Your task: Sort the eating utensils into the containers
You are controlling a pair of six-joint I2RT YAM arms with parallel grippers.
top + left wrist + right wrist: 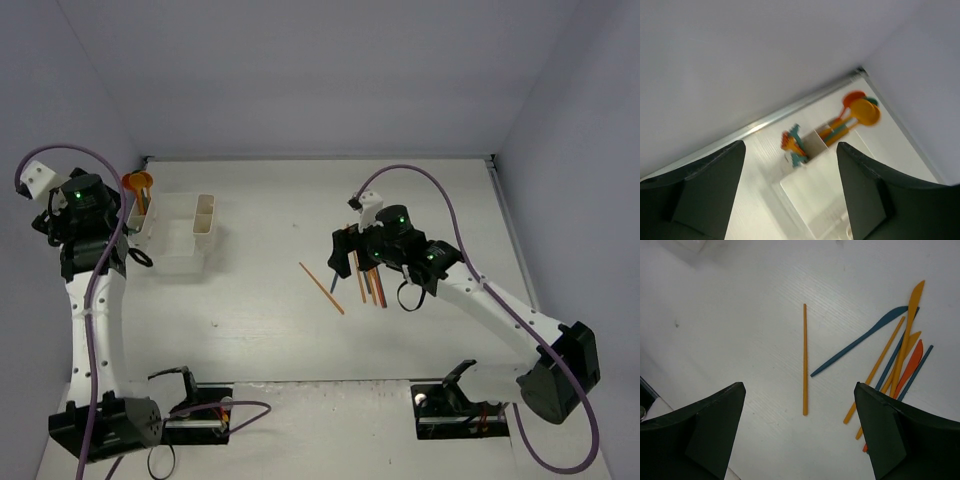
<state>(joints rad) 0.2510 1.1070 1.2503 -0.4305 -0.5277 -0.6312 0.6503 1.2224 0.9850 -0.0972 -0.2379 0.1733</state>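
Observation:
The containers [186, 243] are white open bins at the left. In the left wrist view, the bins [812, 192] hold orange and teal forks [792, 144] in one compartment and orange and yellow spoons [859, 109] in the one beside it. The spoons [138, 183] also show from above. My left gripper [88, 211] [791, 152] is open and empty at the bins' left side. My right gripper [350, 262] [800, 387] is open and empty above a lone orange stick [322, 288] [804, 360]. A pile of orange and blue utensils [370, 287] [900, 360] lies to its right.
A blue knife [860, 342] lies at the edge of the pile. Grey walls close the table at the back and both sides. The arm bases [190, 415] stand at the near edge, with purple cables looping over both arms.

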